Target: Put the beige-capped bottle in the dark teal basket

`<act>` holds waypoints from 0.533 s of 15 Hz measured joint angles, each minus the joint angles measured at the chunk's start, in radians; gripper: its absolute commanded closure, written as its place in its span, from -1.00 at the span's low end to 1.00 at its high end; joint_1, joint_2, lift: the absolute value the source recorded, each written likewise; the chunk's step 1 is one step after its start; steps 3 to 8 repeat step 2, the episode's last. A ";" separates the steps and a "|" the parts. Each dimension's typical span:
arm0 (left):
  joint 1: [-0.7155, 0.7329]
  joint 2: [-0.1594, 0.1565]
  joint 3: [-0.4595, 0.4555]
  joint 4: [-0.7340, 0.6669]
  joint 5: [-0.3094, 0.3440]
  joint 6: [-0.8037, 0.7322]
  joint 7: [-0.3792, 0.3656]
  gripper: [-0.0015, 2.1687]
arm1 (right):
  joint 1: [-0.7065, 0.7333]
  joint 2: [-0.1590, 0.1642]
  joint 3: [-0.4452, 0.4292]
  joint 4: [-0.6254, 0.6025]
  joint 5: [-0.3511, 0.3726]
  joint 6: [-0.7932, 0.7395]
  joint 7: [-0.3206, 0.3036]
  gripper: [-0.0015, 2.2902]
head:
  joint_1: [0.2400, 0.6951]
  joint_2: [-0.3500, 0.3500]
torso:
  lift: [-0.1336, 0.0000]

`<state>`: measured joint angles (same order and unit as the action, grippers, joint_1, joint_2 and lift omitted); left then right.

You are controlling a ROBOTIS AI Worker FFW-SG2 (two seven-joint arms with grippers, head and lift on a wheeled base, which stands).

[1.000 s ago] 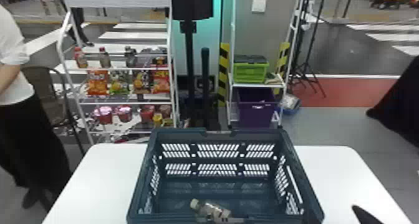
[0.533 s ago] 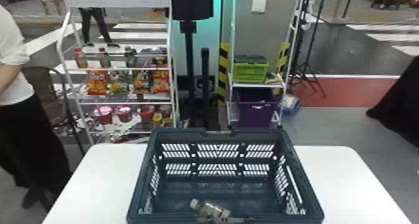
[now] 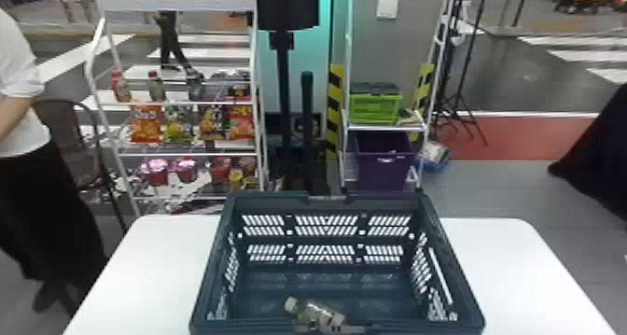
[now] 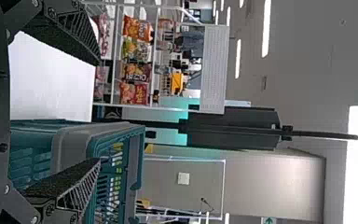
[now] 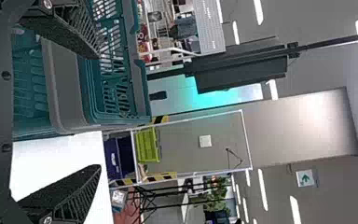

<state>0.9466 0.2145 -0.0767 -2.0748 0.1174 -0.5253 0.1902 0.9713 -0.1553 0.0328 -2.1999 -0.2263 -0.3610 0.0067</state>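
"Where is the beige-capped bottle?"

"Head view: I have it inside the dark teal basket, lying on its side close to the near wall. The beige cap points to the left, and the near rim partly covers the body. The basket is upright on the white table."

"And your left gripper?"

"Left wrist view: I see its two fingers spread well apart. One overlaps the basket from this viewpoint; whether they touch, I cannot tell."

"The right gripper?"

"Right wrist view: likewise spread, a wide gap between the fingertips. One finger is seen against the basket, the other against the white tabletop."

"What stands in the background?"

"Head view again: beyond the table, to the left, I note a white rack with snack bags on its middle level, bottles above them and red tubs below. To the right, a second rack bears a green crate, with a purple bin beneath it."
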 measured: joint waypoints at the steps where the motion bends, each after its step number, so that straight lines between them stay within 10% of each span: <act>1: 0.001 0.000 0.000 -0.002 0.001 0.000 0.000 -0.85 | 0.001 0.000 -0.001 -0.003 0.002 0.002 0.000 -0.95 | 0.14 0.00 | 1.00; 8: 0.002 0.000 0.000 -0.003 0.001 0.000 0.000 -0.85 | 0.001 -0.001 -0.002 -0.006 0.004 0.006 0.000 -0.95 | 0.14 0.00 | 1.00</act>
